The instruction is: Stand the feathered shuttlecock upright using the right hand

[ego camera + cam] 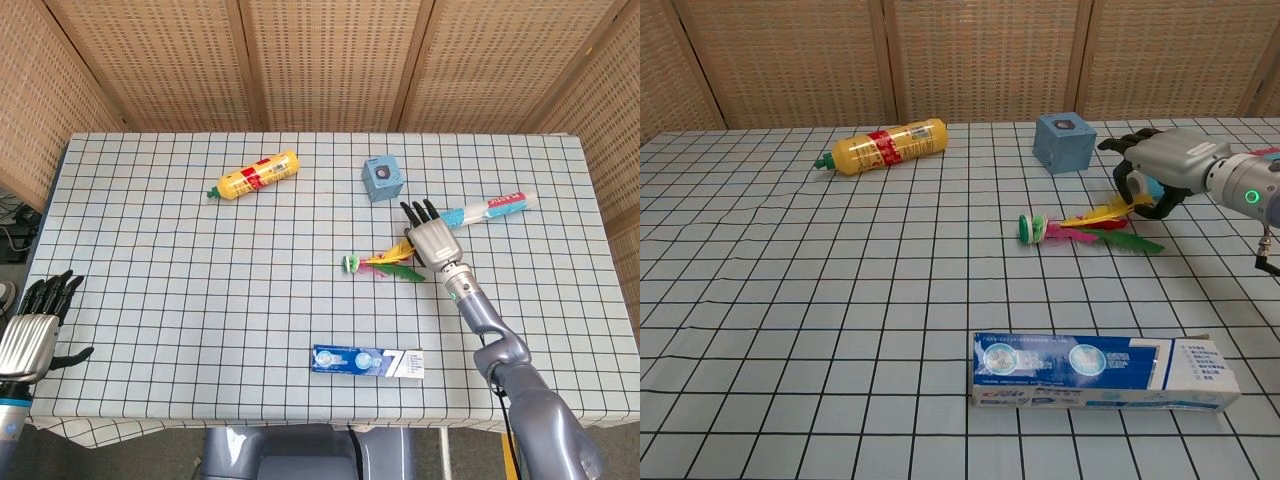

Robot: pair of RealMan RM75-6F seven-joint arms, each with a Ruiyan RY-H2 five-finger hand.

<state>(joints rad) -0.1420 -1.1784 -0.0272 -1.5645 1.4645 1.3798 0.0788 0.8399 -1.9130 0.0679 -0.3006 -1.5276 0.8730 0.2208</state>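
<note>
The feathered shuttlecock [385,266] [1080,228] lies on its side on the checked cloth, green base to the left, yellow, pink and green feathers fanned out to the right. My right hand [430,240] [1165,170] hovers at the feather tips, palm down. Its fingers curve over the end of the yellow feather with the thumb below it, their tips closed together, pinching the feather. My left hand [35,325] hangs at the table's near left corner, fingers spread and holding nothing.
A yellow bottle [255,176] [885,145] lies at the back left. A small blue box [382,180] [1063,141] stands just behind the shuttlecock. A toothpaste tube [490,209] lies behind my right hand. A blue toothpaste carton [366,361] [1102,371] lies near the front edge.
</note>
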